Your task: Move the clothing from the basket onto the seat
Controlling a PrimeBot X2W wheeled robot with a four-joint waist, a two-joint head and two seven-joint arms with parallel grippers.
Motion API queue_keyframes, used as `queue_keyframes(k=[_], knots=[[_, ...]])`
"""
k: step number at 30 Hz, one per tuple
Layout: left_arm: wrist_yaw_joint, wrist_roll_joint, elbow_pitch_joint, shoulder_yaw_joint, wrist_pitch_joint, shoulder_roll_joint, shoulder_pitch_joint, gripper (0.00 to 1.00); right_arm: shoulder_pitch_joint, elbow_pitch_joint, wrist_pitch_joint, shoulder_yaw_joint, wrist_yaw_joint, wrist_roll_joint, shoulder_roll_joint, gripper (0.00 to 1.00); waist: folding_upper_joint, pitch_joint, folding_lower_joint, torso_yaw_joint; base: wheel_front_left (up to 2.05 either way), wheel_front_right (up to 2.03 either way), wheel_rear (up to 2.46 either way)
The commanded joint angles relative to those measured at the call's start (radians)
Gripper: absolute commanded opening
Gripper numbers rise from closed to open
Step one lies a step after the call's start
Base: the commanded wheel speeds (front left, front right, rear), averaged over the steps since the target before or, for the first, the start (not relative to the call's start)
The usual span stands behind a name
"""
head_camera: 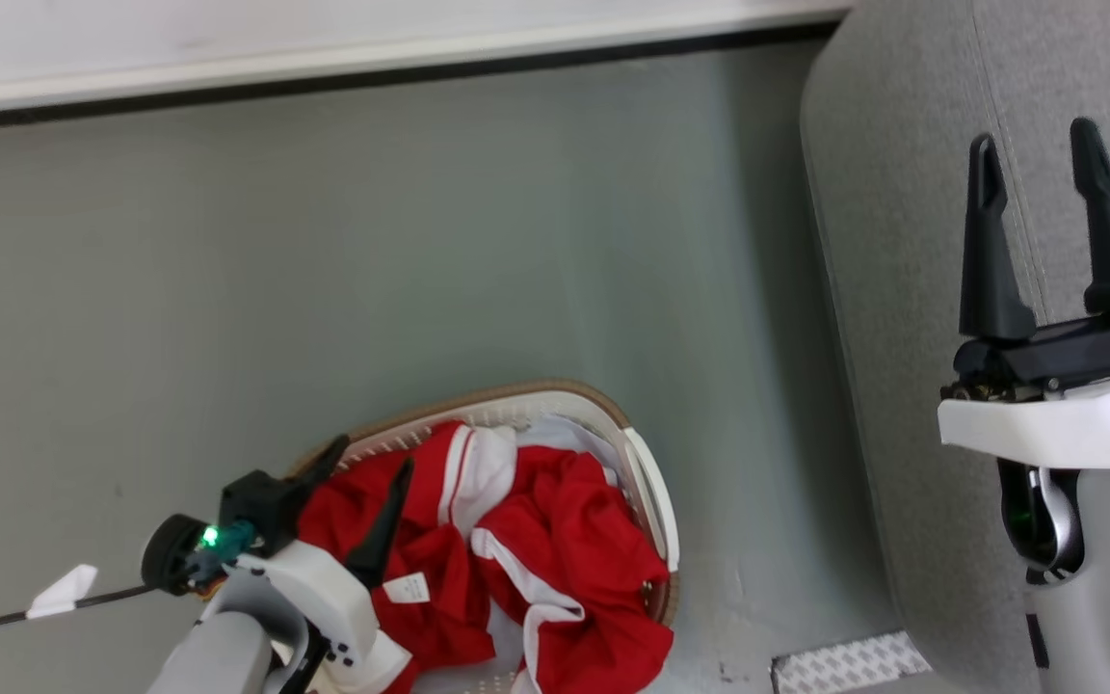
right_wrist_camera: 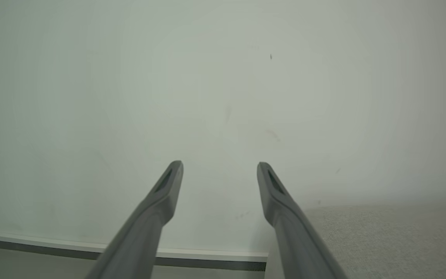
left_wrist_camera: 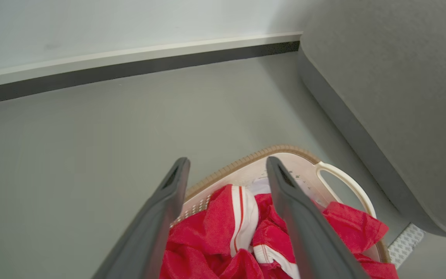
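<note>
Red clothing (head_camera: pixel 555 549) with white panels and stripes fills the cream basket (head_camera: pixel 647 482) on the floor at the lower middle of the head view. My left gripper (head_camera: pixel 372 458) hangs open just above the pile's left side, nothing between its fingers. The left wrist view looks past those spread fingers at the clothing (left_wrist_camera: pixel 223 232) and the basket's brown rim (left_wrist_camera: pixel 246 159). The grey seat (head_camera: pixel 892 289) stands to the right. Above it my right gripper (head_camera: pixel 1037 145) is open and empty, and in the right wrist view the gripper (right_wrist_camera: pixel 219 166) points at the pale wall with the seat (right_wrist_camera: pixel 381 232) low right.
A pale wall with a dark baseboard (head_camera: pixel 372 72) runs along the far side. Bare grey floor (head_camera: pixel 372 270) lies between wall and basket. A white patterned strip (head_camera: pixel 849 665) lies on the floor by the seat's base. A black cable with a white tag (head_camera: pixel 59 590) trails at lower left.
</note>
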Motion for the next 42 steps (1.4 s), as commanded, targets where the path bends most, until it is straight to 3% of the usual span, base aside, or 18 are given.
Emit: queue_keyframes(k=[1, 10, 19, 40, 41, 42], knots=[[0.001, -0.019, 0.062, -0.047, -0.001, 0.019, -0.041, 1.0, -0.024, -0.016, -0.003, -0.006, -0.002, 0.004, -0.001, 1.0, 0.0, 0.055, -0.0004, -0.043, 0.0, 0.0, 0.0], [0.001, 0.02, 0.353, -0.324, 0.018, 0.06, -0.217, 1.0, -0.073, -0.071, -0.003, -0.004, -0.002, 0.011, -0.001, 1.0, 0.0, 0.173, -0.0004, -0.095, 0.0, 0.0, 0.0], [0.001, 0.115, 0.572, -0.504, 0.079, 0.065, -0.357, 1.0, -0.116, -0.104, -0.003, 0.016, -0.002, 0.036, -0.001, 1.0, 0.0, 0.29, -0.0004, -0.139, 0.0, 0.0, 0.0], [0.001, 0.096, 0.711, -0.791, 0.174, 0.081, -0.465, 1.0, -0.154, -0.11, -0.003, 0.052, -0.002, 0.095, -0.001, 1.0, 0.0, 0.411, -0.0004, -0.205, 0.0, 0.0, 0.0], [0.001, 0.088, 0.712, -0.798, 0.175, 0.081, -0.467, 0.56, -0.152, -0.11, -0.003, 0.052, -0.002, 0.095, -0.001, 1.0, 0.0, 0.409, -0.0004, -0.206, 0.0, 0.0, 0.0], [0.001, 0.081, 0.712, -0.806, 0.17, 0.079, -0.467, 0.33, -0.15, -0.107, -0.003, 0.051, -0.002, 0.096, -0.001, 1.0, 0.0, 0.406, -0.0004, -0.206, 0.0, 0.0, 0.0]])
